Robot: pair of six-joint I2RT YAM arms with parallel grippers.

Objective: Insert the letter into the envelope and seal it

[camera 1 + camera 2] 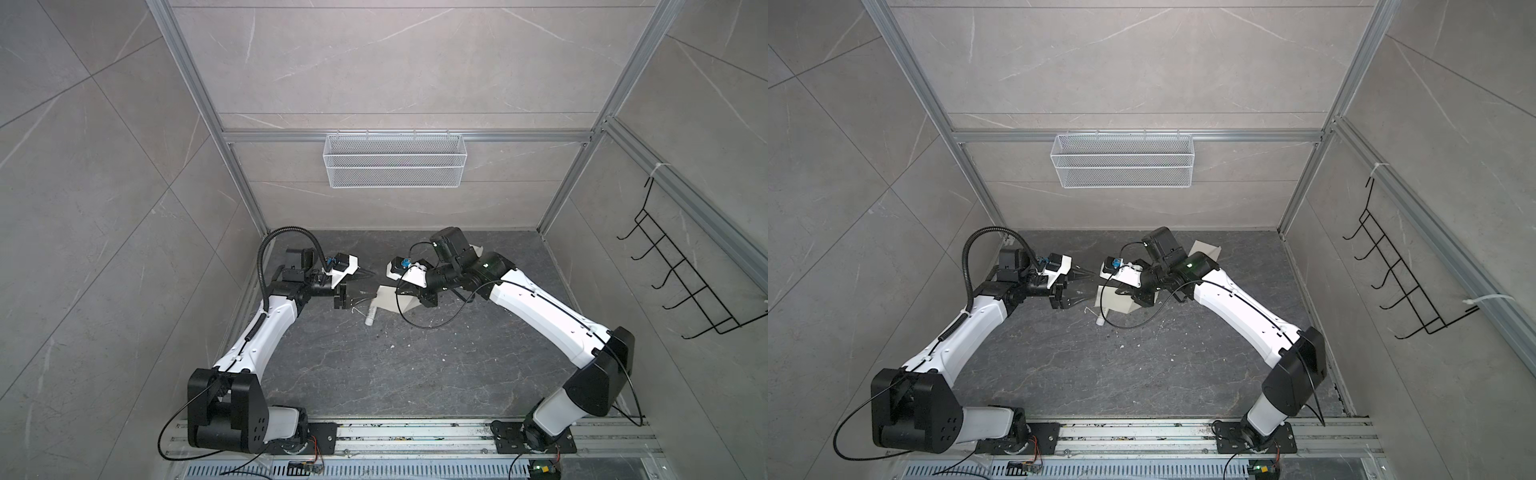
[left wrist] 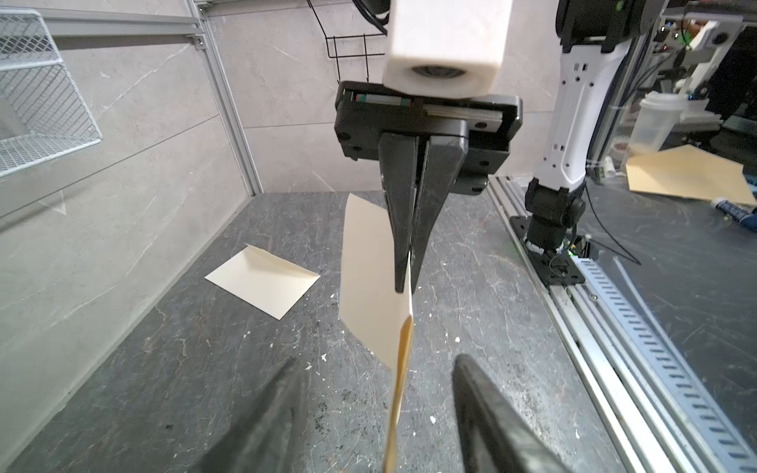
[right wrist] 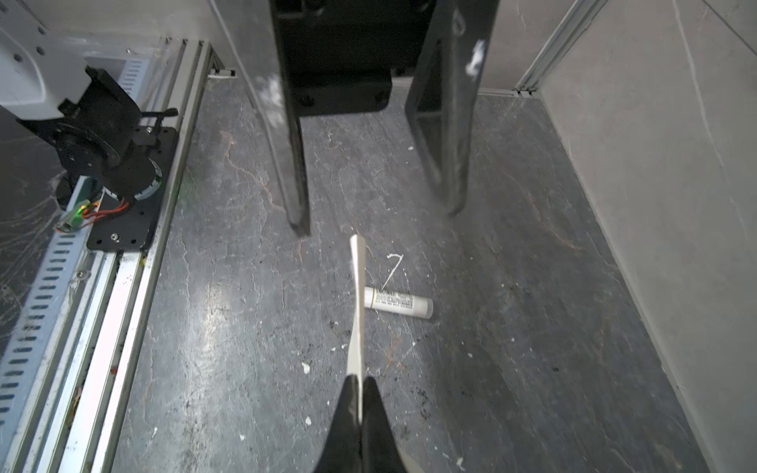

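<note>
While the right gripper clamps the envelope, trapping the letter inside, the left gripper gapes empty at nine o'clock. Sealing seems next.

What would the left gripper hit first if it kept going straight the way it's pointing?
The cream envelope, held edge-on by the shut right gripper. Its near end seems to lie between the open left gripper's fingers. Further on come the right gripper's fingertips, though depth is unclear.

The cream envelope stands on edge, pinched in the right gripper. An edge of the brown letter peeks out of it, between the fingers of the left gripper.
</note>
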